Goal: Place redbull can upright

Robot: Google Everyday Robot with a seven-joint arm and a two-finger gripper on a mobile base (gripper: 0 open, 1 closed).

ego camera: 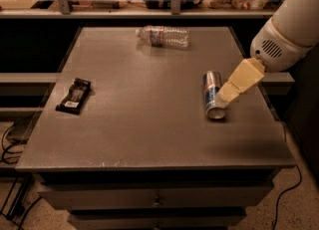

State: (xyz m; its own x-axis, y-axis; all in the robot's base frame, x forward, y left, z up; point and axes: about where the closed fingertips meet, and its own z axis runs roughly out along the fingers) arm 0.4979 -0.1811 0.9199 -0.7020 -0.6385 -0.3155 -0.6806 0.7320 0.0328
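Nothing of the job is finished yet, by my reading. The counter (149, 124) carries three things, all lying flat. A bottle (164, 36) is on its side near the far edge, well apart from my work. The can (211, 89) is on its side in the right half, with its long axis running roughly from the far edge toward the near one and its silver rimmed end facing the near edge. A dark packet (74, 95) lies over by the left edge. Since the can is down and not standing, everything is left to do: take hold of it, turn it onto its base, set it down and let go.

My arm (294, 30) comes in from the upper right, with its white housing hanging past the counter's right edge. From there it slopes down and leftward toward the can. At its end, my claw (223, 99) is well above the counter. The tip is at the can's right flank, close to the near, rimmed end, and is either touching it or clear of it. I cannot tell which. I also cannot tell whether the claw is released or clenched, but it has not lifted the can, which rests fully on the counter.

I judge this to be the approach, still short of a grasp.
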